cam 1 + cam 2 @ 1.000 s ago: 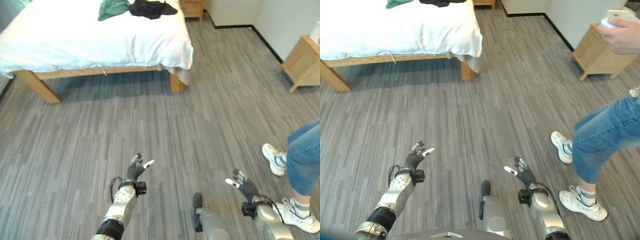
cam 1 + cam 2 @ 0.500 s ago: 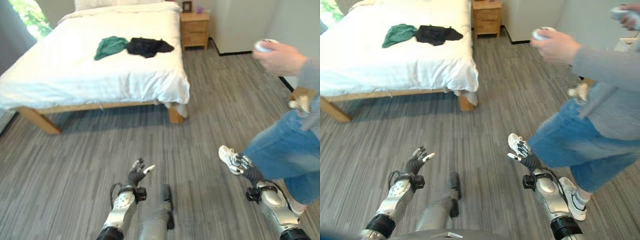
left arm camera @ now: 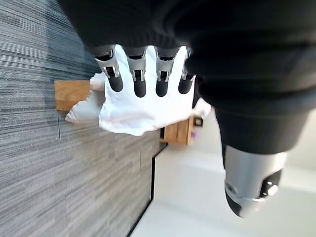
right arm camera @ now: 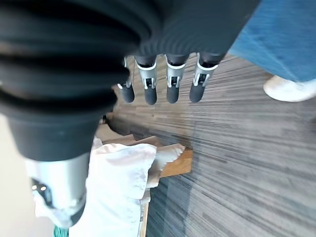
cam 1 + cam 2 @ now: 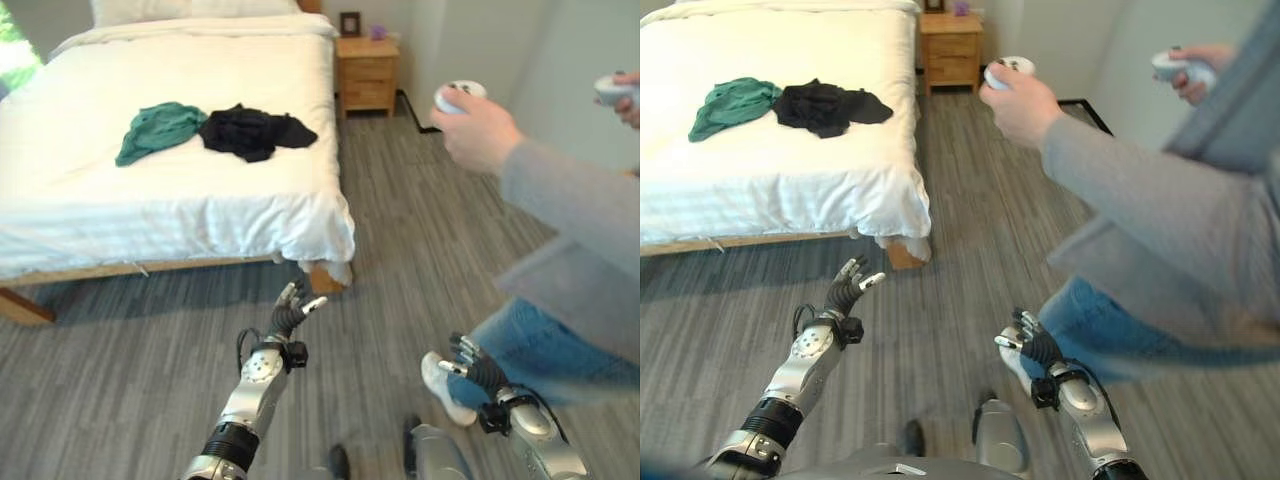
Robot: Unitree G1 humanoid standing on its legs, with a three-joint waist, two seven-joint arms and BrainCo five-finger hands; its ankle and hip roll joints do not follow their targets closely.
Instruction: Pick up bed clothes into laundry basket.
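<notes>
A green garment (image 5: 158,129) and a black garment (image 5: 252,131) lie side by side on the white bed (image 5: 150,215), toward its right half. My left hand (image 5: 291,317) hangs open over the floor just short of the bed's near right corner, holding nothing. My right hand (image 5: 469,367) is lower and to the right, also open and empty, beside a person's shoe. In the left wrist view the straight fingers (image 3: 139,83) point at the bed's corner (image 3: 128,111); the right wrist view shows relaxed fingers (image 4: 173,89) above grey floor.
A person (image 5: 570,260) in a grey sleeve and blue jeans stands close on my right, holding white controllers (image 5: 458,93), one white shoe (image 5: 440,385) by my right hand. A wooden nightstand (image 5: 367,70) stands at the bed's far right. Grey plank floor (image 5: 120,370) lies before the bed.
The whole view has shifted: the bed and its clothes now sit nearer and lower, and the person looms larger on the right. Both hands stay open and empty.
</notes>
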